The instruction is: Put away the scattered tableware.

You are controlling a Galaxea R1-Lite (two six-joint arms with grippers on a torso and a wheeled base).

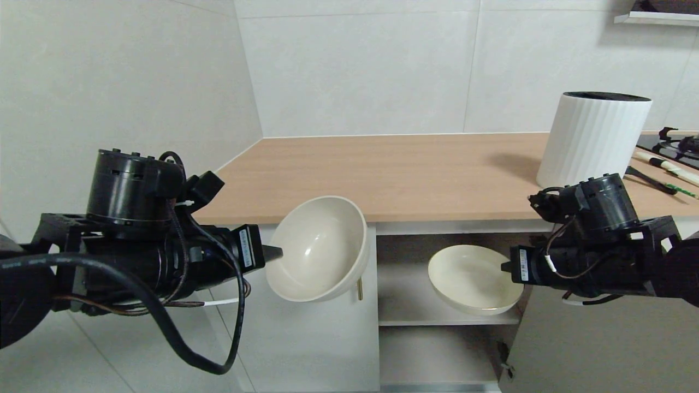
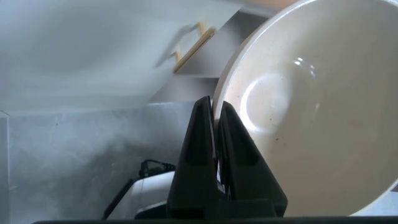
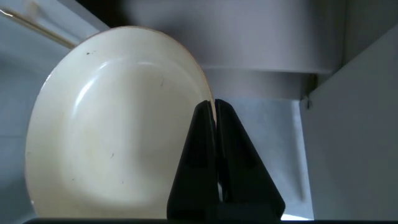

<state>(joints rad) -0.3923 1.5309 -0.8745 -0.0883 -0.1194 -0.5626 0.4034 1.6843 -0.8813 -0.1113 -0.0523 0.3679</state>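
My left gripper [image 1: 273,252] is shut on the rim of a deep cream bowl [image 1: 319,248], held tilted in the air in front of the closed cabinet door. Up close, the left wrist view has both fingers [image 2: 214,134] pinching the bowl [image 2: 311,106] at its edge. My right gripper [image 1: 505,266] is shut on the rim of a shallow cream plate [image 1: 472,278], held tilted before the open cabinet's upper shelf [image 1: 404,314]. The right wrist view has the plate [image 3: 118,118] clamped between that gripper's [image 3: 214,112] fingers.
A wooden countertop [image 1: 382,174] runs above the cabinet. A tall white ribbed container [image 1: 595,139] stands at its right, with utensils [image 1: 663,174] and a stove edge beyond. The cabinet's right door [image 1: 600,349] hangs open; a gold handle [image 1: 359,288] sits on the closed left door.
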